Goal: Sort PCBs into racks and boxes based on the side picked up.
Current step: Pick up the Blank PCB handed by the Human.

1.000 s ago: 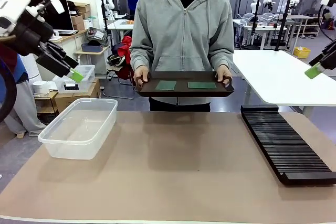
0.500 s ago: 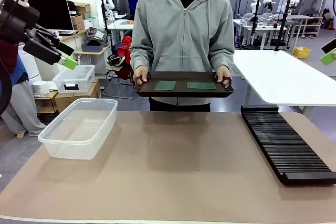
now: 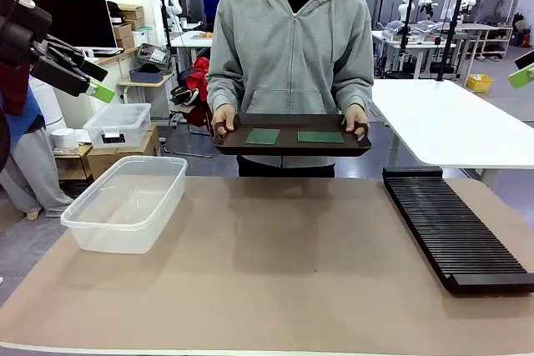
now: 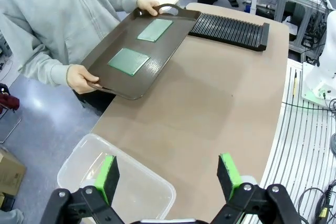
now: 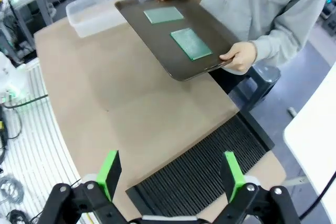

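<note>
Plainly, nothing is held yet: the left jaws hang high beyond the left side of the desk [image 3: 284, 281] and the right jaws high at its right, both spread wide and empty. The two PCBs [image 3: 264, 136] lie flat, side by side but apart, on a dark tray [image 3: 292, 149] that a person's hands [image 3: 224, 119] hold up at the far edge. The clear box [image 3: 113, 235] sits on the left, the black rack [image 3: 455, 231] on the right. Trouble would likely come from that hand-held tray: it can dip or drift under a descending arm. A thin board lying flat also offers little to pinch, so it may skid, or be taken by the wrong side and sorted wrongly.
</note>
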`<control>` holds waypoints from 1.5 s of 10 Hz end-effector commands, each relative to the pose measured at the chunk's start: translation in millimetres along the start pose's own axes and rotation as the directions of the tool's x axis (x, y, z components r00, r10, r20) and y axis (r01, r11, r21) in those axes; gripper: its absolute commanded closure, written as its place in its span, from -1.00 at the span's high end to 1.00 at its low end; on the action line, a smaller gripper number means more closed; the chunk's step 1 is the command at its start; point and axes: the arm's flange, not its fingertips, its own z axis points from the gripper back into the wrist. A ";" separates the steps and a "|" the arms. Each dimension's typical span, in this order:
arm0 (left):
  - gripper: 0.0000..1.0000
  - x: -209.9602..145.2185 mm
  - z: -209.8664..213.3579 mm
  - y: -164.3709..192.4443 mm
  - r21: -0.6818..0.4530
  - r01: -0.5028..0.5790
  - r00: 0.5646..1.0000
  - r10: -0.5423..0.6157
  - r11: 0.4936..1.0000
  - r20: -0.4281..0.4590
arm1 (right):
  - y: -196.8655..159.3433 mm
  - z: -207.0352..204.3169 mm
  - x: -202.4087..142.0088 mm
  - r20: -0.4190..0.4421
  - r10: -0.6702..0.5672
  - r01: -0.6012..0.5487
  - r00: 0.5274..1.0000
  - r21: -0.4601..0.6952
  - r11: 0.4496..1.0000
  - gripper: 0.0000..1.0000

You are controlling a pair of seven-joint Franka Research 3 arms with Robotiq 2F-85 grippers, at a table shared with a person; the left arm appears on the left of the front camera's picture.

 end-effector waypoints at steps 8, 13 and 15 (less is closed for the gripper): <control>1.00 2.4 7.7 -10.3 -0.013 -0.027 0.998 0.026 1.000 -0.050 | -4.4 8.9 -2.8 -0.008 -0.021 0.021 1.000 0.035 0.999 1.00; 1.00 1.8 2.4 -8.7 -0.006 -0.009 0.999 0.009 1.000 -0.035 | -2.2 9.7 -4.7 -0.018 -0.020 0.020 1.000 0.010 1.000 1.00; 1.00 1.8 2.4 -8.7 -0.006 -0.009 0.999 0.009 1.000 -0.035 | -2.2 9.7 -4.7 -0.018 -0.020 0.020 1.000 0.010 1.000 1.00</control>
